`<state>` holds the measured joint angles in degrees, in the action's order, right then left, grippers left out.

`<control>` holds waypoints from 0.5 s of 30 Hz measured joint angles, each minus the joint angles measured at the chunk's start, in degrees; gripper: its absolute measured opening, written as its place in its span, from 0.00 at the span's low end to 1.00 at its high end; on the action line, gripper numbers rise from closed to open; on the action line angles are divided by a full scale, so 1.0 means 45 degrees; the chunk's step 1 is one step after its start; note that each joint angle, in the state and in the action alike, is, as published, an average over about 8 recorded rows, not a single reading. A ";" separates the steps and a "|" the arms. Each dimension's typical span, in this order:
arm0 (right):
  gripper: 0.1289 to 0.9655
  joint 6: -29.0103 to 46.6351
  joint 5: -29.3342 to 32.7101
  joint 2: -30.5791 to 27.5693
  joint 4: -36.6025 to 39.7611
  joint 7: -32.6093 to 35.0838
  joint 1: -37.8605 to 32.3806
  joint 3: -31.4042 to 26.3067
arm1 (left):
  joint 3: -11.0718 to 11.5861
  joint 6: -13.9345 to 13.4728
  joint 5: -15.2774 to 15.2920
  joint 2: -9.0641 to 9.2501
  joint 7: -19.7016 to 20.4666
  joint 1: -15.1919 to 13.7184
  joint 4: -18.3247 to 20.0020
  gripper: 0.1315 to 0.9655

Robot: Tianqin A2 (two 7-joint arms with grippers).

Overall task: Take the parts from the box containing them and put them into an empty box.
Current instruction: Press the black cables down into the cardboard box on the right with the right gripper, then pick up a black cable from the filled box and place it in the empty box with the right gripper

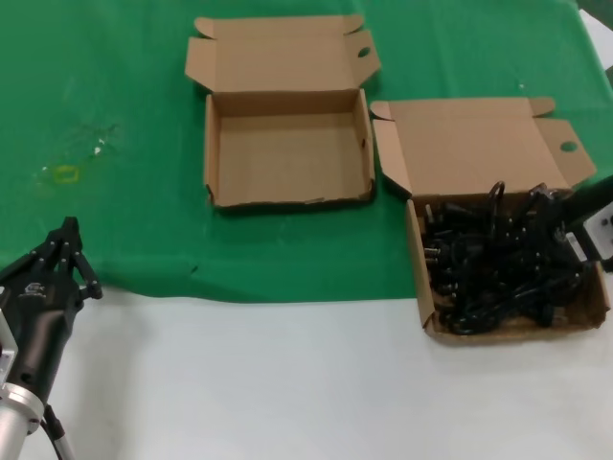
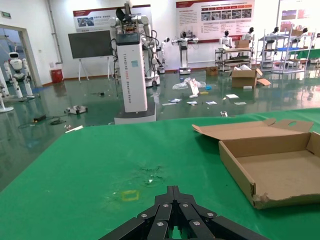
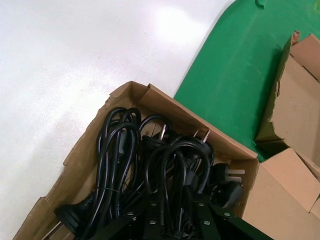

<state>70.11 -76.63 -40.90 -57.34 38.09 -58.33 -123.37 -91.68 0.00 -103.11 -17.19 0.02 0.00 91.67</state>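
While half cut off, right pincer (image 3: 177,212) closing among the cords | left pincer (image 1: 67,240) pressed together

The surface (image 1: 239,383) is white near the front and covered farther back by a green cloth (image 1: 124,115) bearing a faint yellowish mark (image 1: 65,173). Beyond it lies a large hall with a glossy grey-green floor (image 2: 60,130) that reflects the light. A white pillar-like stand (image 2: 132,75) rises in the middle, with a dark screen (image 2: 90,44) behind it on legs. Red-and-white posters (image 2: 215,15) hang on the pale back wall. Metal shelving (image 2: 295,50) stands to one side, near an open cardboard carton (image 2: 246,77) and scattered papers (image 2: 200,100) on the floor.
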 joint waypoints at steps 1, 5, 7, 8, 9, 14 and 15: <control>0.19 0.0002 0.0006 0.0002 -0.0002 -0.0001 0.0009 0.0001 | 0.0000 0.0000 0.0000 0.0000 0.0000 0.0000 0.0000 0.01; 0.14 0.0010 0.0039 0.0018 0.0017 -0.0013 0.0023 -0.0001 | 0.0000 0.0000 0.0000 0.0000 0.0000 0.0000 0.0000 0.01; 0.11 0.0011 0.0060 0.0032 0.0037 -0.0027 0.0017 -0.0004 | 0.0000 0.0000 0.0000 0.0000 0.0000 0.0000 0.0000 0.01; 0.10 0.0008 0.0070 0.0040 0.0048 -0.0035 0.0014 -0.0004 | 0.0000 0.0000 0.0000 0.0000 0.0000 0.0000 0.0000 0.01; 0.08 0.0004 0.0079 0.0049 0.0058 -0.0044 0.0010 -0.0004 | 0.0000 0.0000 0.0000 0.0000 0.0000 0.0000 0.0000 0.01; 0.07 -0.0021 0.0102 0.0080 0.0038 -0.0112 0.0004 0.0014 | 0.0000 0.0000 0.0000 0.0000 0.0000 0.0000 0.0000 0.01; 0.06 -0.0020 0.0103 0.0079 0.0017 -0.0132 0.0004 0.0020 | 0.0000 0.0000 0.0000 0.0000 0.0000 0.0000 0.0000 0.01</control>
<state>70.02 -76.17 -40.54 -57.26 37.50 -58.31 -123.28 -91.68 0.00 -103.11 -17.19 0.02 0.00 91.67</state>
